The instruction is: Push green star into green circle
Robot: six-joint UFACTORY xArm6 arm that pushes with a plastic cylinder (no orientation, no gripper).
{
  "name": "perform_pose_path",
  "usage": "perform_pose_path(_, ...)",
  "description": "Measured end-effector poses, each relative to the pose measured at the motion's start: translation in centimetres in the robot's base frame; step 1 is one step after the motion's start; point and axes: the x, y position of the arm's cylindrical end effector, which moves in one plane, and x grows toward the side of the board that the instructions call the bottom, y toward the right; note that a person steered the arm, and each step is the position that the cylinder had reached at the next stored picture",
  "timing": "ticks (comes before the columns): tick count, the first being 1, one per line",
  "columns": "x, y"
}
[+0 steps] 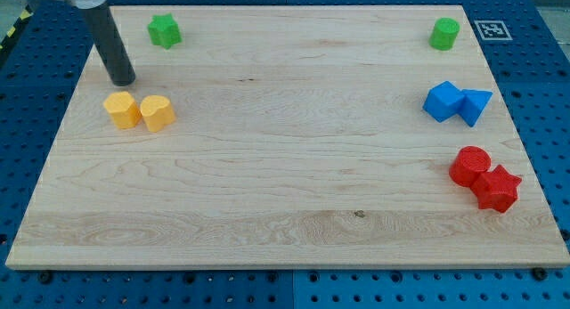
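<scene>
A pale wooden desk (285,166) carries three pairs. At nine o'clock, a yellow hexagonal block (121,109) touches a yellow heart-shaped block (157,112). At three o'clock, a blue cube (443,101) touches a blue triangular block (474,105). At four o'clock, a red cylinder (469,166) touches a red star block (497,189).
</scene>
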Motion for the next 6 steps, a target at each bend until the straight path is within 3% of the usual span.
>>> perform_pose_path(2, -1.6, -6.6)
perform_pose_path(6, -6.3, -6.7)
